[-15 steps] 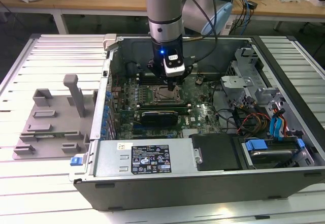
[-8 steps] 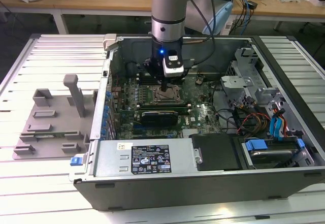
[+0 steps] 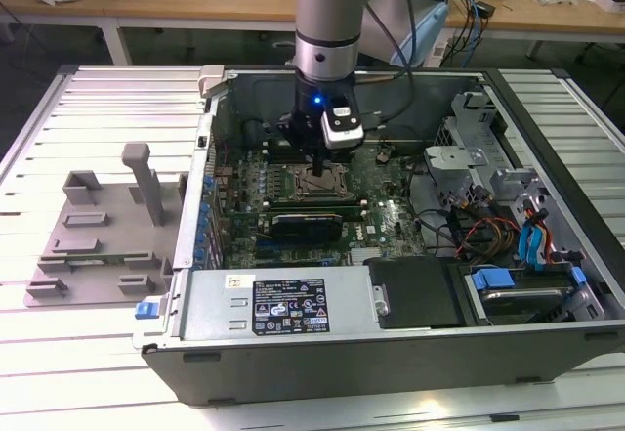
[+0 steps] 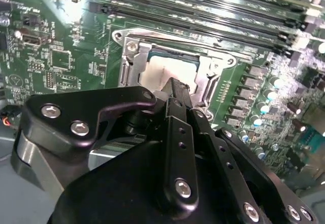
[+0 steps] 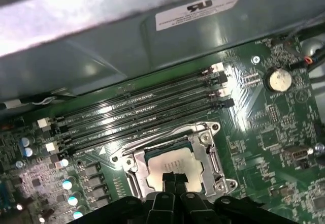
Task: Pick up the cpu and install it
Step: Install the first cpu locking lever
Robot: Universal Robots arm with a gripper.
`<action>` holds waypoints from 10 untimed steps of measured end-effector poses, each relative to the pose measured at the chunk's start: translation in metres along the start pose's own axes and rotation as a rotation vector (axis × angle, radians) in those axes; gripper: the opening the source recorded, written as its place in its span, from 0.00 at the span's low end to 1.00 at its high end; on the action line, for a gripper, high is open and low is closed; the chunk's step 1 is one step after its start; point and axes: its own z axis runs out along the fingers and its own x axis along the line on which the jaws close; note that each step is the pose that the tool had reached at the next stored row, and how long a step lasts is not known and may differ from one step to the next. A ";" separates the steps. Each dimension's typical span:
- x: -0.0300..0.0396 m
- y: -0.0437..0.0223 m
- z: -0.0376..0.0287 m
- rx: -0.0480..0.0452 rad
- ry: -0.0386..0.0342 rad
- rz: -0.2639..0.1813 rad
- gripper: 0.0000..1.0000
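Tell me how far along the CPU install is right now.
Looks mostly done: the cpu lies inside the socket frame on the motherboard. The hand sits right over it, fingers together. Whether it is fully seated or released, I can't tell.

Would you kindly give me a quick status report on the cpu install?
Gripper low over the socket, jaws together. Cpu lying inside the socket frame, just under the jaw tips. Nothing in the way.
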 end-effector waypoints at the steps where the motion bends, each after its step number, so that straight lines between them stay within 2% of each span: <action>1: -0.0016 0.0005 0.0003 0.0000 -0.0007 -0.019 0.11; 3: -0.0025 0.0007 0.0006 -0.0007 -0.0022 -0.059 0.11; 6: -0.0025 0.0007 0.0006 -0.0019 -0.0060 -0.151 0.11; 8: -0.0025 0.0007 0.0001 -0.0021 -0.0076 -0.194 0.11; 9: -0.0026 0.0006 -0.0023 -0.0013 -0.0090 -0.224 0.11; 10: -0.0027 0.0005 -0.0074 -0.0003 -0.0099 -0.237 0.11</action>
